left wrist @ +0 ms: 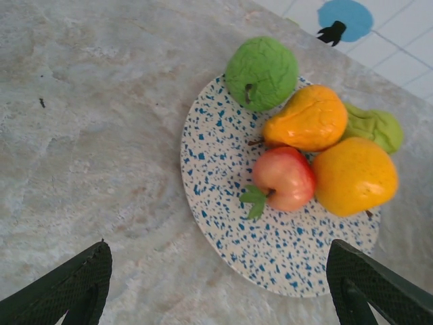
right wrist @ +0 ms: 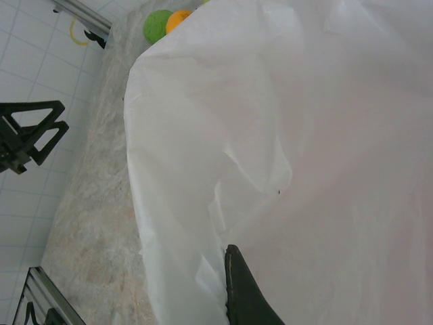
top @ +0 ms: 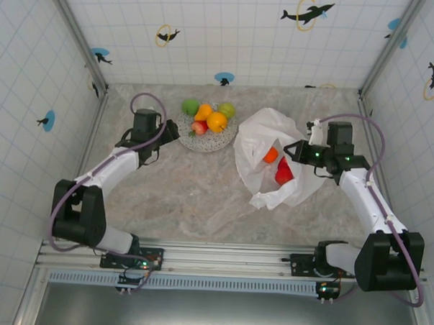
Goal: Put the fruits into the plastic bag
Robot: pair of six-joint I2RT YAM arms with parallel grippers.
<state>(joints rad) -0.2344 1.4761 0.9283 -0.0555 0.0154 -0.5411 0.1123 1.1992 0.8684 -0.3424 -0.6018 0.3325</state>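
My left gripper hangs wide open by the blue-speckled round plate holding five toy fruits. My right gripper meets the crinkled white plastic bag; I cannot tell its grip.

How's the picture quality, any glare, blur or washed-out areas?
Top external: even light, sharp, soft shadows. Left wrist: crisp on the round blue-speckled plate, small glare spots on the glossy orange pear-shaped fruit. Right wrist: the crinkled white plastic bag is nearly washed out, folds faint.
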